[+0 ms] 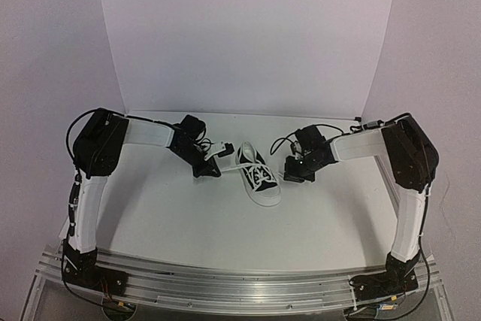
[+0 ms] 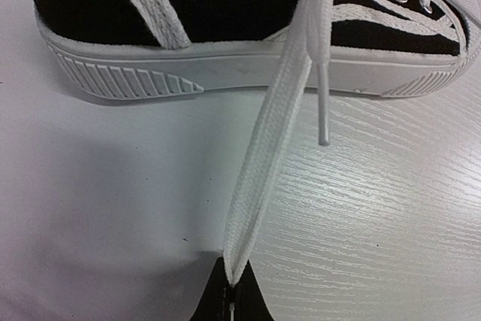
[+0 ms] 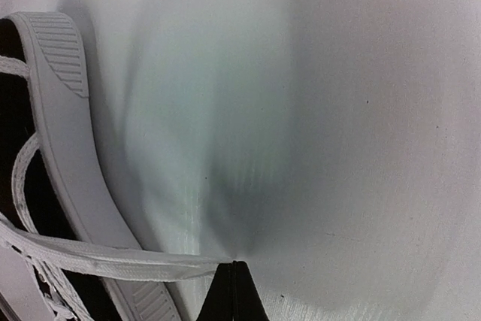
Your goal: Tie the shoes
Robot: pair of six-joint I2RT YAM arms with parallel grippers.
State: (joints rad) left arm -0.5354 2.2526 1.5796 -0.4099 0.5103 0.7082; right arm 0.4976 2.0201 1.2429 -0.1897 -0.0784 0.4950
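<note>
Black canvas sneaker [image 1: 257,174]: stands on its white sole in the middle of the table [image 1: 188,219], with the toe cap toward my bases and the heel toward the back wall, between my two wrists.
My left fingers [image 2: 231,295]: closed tight, pinching the end of the left lace [image 2: 269,155]. They sit low, near the sneaker on my left side.
Left lace: flat and white, it runs straight and taut from my fingertips up over the ribbed sole toward the eyelets.
Loose lace end [image 2: 323,107]: thin, it hangs down over the sole. I cannot tell whether its tip touches the table.
My right fingers [image 3: 232,280]: closed tight on the right lace [image 3: 113,258], close to the sneaker on my right side.
Right lace: white, it crosses the sole's edge and lies nearly level from shoe to fingertips.
Table: white, with a faint wood grain.
</note>
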